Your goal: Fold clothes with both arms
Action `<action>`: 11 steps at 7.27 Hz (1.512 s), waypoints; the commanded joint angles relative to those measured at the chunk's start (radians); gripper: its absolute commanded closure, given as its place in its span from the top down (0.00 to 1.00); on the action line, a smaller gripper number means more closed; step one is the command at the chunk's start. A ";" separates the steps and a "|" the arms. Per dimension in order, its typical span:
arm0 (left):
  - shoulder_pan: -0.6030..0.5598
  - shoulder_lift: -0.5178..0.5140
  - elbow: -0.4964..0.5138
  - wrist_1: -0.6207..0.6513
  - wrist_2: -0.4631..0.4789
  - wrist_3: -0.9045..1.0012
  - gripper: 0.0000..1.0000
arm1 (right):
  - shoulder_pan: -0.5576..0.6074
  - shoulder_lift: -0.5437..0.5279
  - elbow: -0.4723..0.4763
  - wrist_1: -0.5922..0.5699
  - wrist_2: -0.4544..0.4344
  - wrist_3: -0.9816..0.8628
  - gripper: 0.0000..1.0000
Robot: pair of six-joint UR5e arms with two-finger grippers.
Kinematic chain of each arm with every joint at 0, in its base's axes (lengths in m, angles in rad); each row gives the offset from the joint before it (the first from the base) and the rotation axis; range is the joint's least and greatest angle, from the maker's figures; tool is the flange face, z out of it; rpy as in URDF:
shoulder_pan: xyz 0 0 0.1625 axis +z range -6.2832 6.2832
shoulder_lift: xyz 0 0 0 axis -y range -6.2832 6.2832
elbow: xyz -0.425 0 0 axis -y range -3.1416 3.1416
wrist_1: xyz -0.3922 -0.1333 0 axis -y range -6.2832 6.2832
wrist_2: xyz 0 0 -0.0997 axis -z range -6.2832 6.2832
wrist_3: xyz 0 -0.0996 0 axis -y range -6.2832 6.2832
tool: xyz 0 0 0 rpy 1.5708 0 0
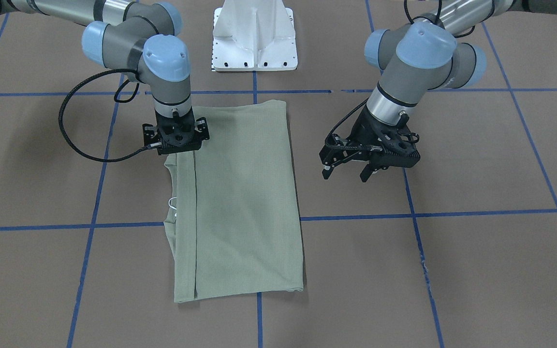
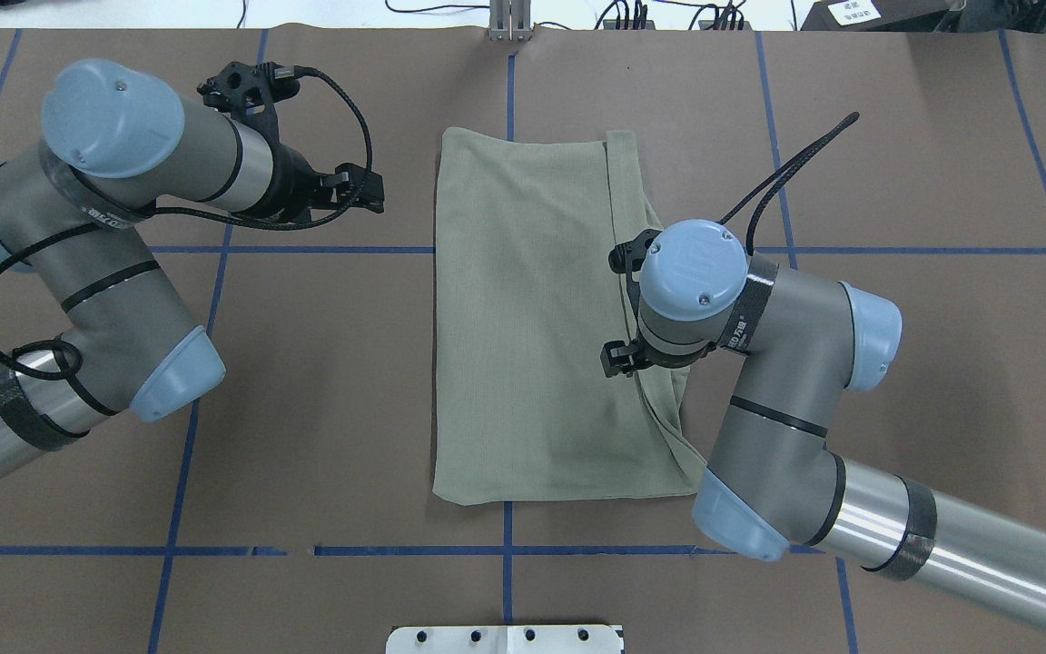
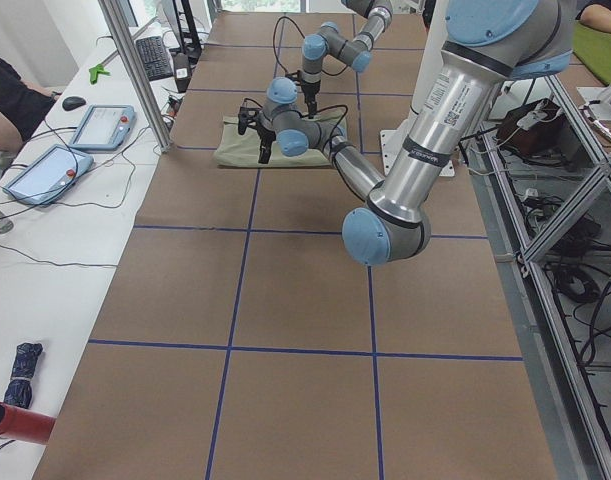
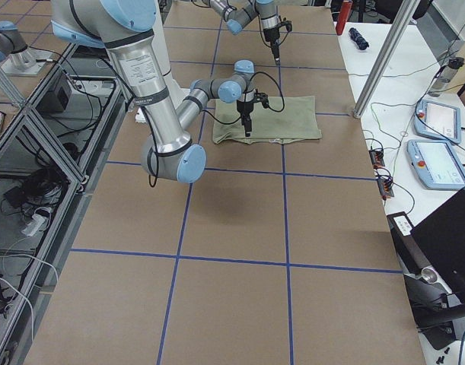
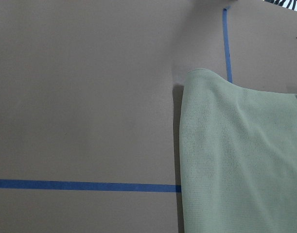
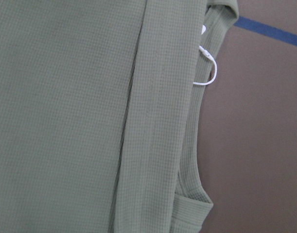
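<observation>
The shirt's folded edge lies directly beneath the right claw, probably for pinning; I cannot tell whether its grip is open or closed. The left claw waits alongside, spread apart.

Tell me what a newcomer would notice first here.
The green shirt lies folded into a tall rectangle mid-table, with a white tag loop poking out from its collar side. The right gripper points straight down at that edge, and I cannot tell whether it is open or closed. The left gripper hangs open over bare table beside the shirt.
</observation>
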 commanded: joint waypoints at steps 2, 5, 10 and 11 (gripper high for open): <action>0.001 -0.002 0.012 -0.020 -0.001 0.002 1.00 | -0.004 -0.013 -0.009 -0.003 0.050 -0.003 1.00; 0.001 -0.004 0.015 -0.020 -0.001 0.000 1.00 | -0.013 -0.031 -0.008 -0.005 0.083 -0.001 1.00; 0.001 -0.005 0.016 -0.021 -0.001 0.000 1.00 | -0.022 -0.047 -0.006 -0.006 0.104 -0.001 1.00; 0.001 -0.005 0.016 -0.021 -0.001 -0.001 1.00 | -0.016 -0.048 -0.002 -0.006 0.104 -0.001 1.00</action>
